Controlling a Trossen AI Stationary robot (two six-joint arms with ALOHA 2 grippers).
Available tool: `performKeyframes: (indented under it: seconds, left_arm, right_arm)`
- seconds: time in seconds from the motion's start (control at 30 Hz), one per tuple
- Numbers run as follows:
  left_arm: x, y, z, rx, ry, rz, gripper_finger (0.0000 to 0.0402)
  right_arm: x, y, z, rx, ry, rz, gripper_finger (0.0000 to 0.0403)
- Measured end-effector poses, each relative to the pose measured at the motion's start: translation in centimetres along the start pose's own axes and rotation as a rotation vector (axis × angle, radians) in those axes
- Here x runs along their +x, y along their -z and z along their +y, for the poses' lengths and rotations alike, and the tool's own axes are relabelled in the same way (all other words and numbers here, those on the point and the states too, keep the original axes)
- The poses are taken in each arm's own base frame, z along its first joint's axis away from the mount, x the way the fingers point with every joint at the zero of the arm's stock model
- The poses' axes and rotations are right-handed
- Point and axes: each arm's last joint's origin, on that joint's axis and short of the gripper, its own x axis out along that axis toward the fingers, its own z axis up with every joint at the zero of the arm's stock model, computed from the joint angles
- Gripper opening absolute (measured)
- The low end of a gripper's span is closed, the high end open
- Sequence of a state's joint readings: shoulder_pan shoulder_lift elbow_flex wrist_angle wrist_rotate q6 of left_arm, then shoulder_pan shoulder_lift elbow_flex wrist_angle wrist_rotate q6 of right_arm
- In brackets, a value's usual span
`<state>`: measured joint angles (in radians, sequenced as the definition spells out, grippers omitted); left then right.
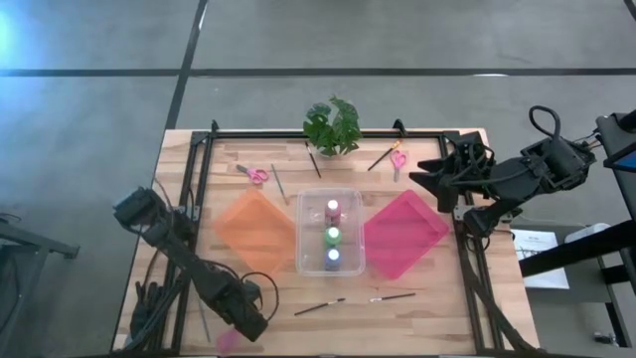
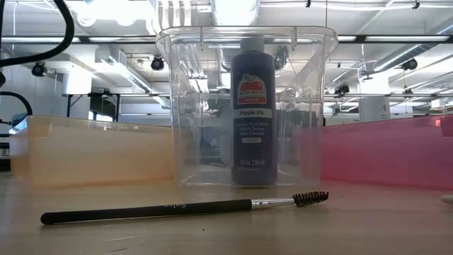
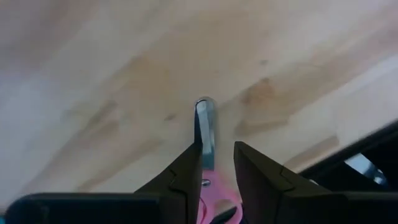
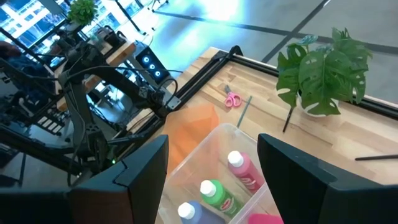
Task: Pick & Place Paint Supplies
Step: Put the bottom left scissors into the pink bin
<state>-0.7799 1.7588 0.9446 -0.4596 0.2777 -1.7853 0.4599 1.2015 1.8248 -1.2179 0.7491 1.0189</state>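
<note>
My left gripper (image 3: 217,165) fingers straddle pink-handled scissors (image 3: 206,134), narrowly parted for pickup off the table (image 3: 112,81). My right gripper (image 4: 211,168), wide open, waits raised beyond the pink tray.

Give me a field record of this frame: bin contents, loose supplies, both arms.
bin: clear bin at table centre, between orange tray and pink tray
bin contents: pink bottle, green bottle, blue bottle, upright in a row
loose: two brushes on the near table; two pink scissors and more brushes near the plant
left gripper: low at near table edge, jaws around a third pair of pink scissors
right gripper: raised beyond the pink tray, jaws open, empty
</note>
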Motion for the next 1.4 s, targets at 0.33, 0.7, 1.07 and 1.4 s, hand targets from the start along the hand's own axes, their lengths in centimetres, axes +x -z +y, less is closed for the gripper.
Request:
performKeyframes:
  seconds: [0.33, 0.7, 1.07, 1.4]
  left_arm:
    - [0.1, -0.1, 0.1, -0.010, -0.045, -0.036, 0.0103]
    - [0.3, 0.0, 0.0, -0.030, -0.034, -0.028, 0.0103]
    - [1.5, 0.1, 0.2, -0.052, -0.089, -0.039, 0.0102]
    - [2.1, 0.3, 0.7, 0.021, -0.145, -0.042, 0.0027]
  right_arm:
    - [0.0, 0.1, 0.0, -0.014, 0.004, 0.004, 0.0241]
    - [0.4, 0.6, -0.1, -0.022, 0.014, 0.020, 0.0241]
    - [1.0, 1.2, -0.1, -0.017, 0.028, 0.036, 0.0241]
    - [0.7, 0.9, -0.3, -0.013, 0.020, 0.031, 0.0241]
